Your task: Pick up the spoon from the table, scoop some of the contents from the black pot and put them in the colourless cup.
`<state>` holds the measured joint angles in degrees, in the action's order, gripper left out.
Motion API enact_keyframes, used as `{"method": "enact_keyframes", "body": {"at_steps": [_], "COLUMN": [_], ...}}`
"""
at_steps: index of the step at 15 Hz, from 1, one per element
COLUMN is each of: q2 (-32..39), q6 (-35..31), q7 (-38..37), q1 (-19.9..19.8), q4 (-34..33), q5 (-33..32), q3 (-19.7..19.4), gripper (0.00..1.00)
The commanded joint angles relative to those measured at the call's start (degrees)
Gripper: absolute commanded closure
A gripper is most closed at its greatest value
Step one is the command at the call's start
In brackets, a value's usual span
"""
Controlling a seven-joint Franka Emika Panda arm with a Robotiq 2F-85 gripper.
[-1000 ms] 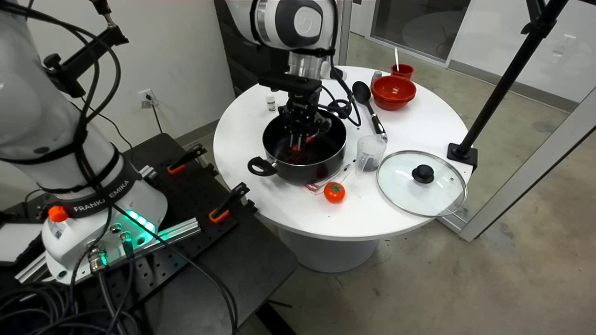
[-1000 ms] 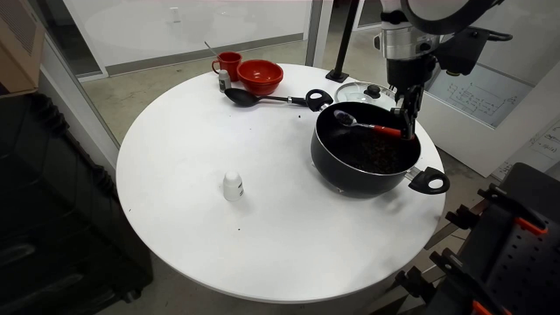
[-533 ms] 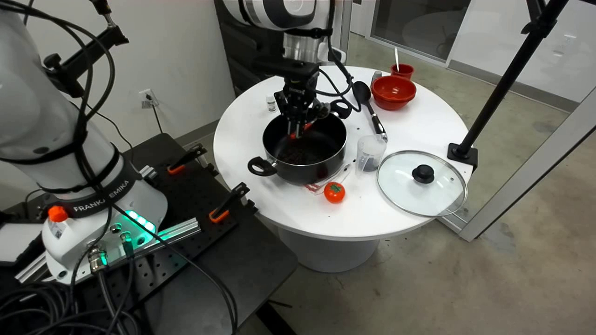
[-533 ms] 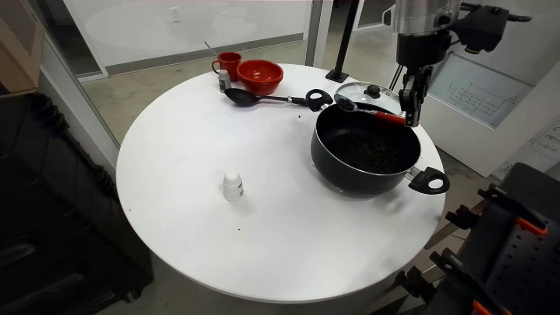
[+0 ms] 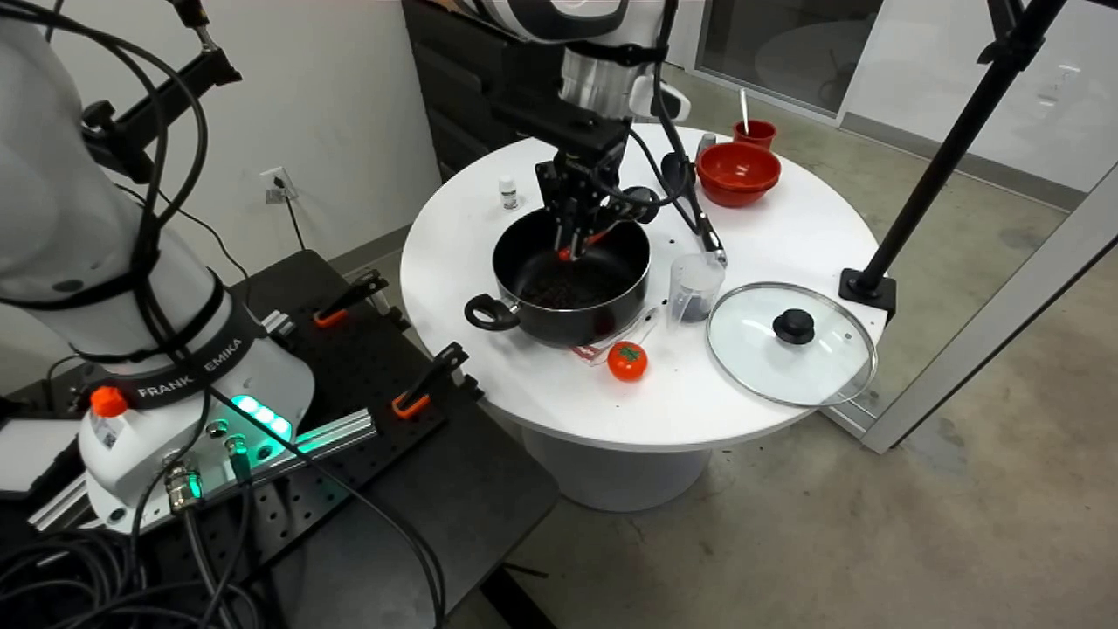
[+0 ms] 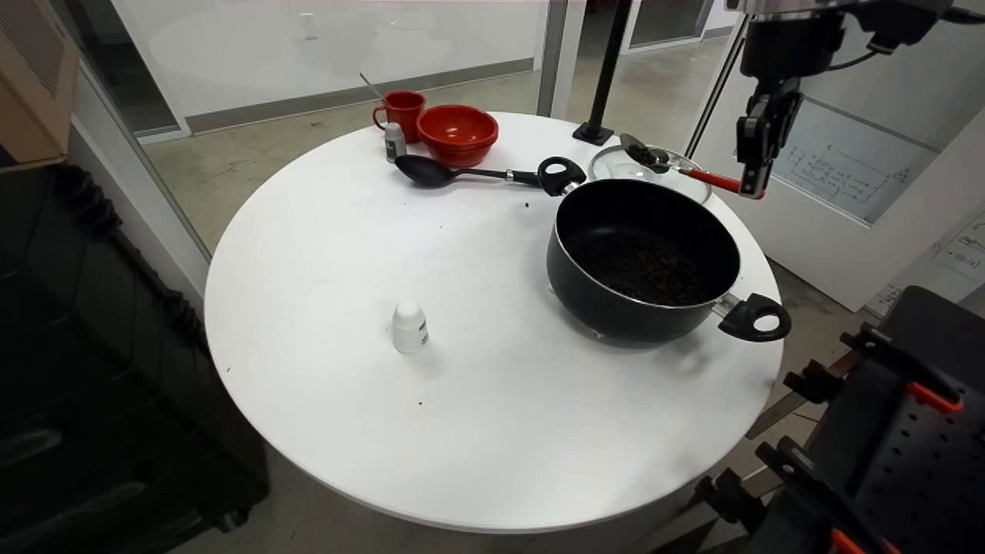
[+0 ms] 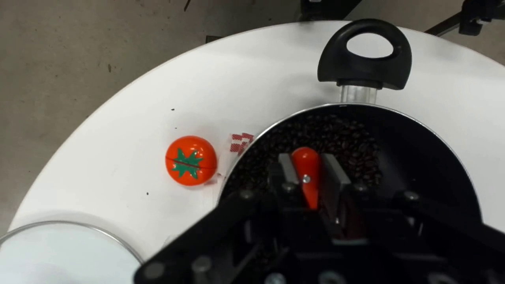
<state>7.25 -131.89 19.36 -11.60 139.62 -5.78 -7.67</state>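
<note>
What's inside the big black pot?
Small dark beans, probably coffee beans, lie in the black pot. In the wrist view, the gripper and the red-handled spoon it holds cover part of the inside. Whatever is under the top beans can't be seen.

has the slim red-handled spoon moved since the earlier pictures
Yes: in an exterior view, the slim red-handled spoon has shifted up and right in the picture against the round black two-handled pot, now showing beyond its rim.
</note>
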Motion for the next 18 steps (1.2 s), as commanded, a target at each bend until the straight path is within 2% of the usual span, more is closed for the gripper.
{"method": "enact_keyframes", "body": {"at_steps": [1,6,11,18], "q2": [-0.17,1.22,4.2,10.23], "q6": [3.6,8.63,13.57,14.67], "q7": [2.91,2.58,0.27,-5.42], "q1": [-1.73,-3.45,-3.23,-1.88], "q4": [-2.17,-6.5,-12.02,-16.65], "q5": [2.94,3.97,3.45,2.52], "q3": [-1.7,-3.35,-3.3,-2.21], "gripper": [0.95,0.95,0.95,0.95]}}
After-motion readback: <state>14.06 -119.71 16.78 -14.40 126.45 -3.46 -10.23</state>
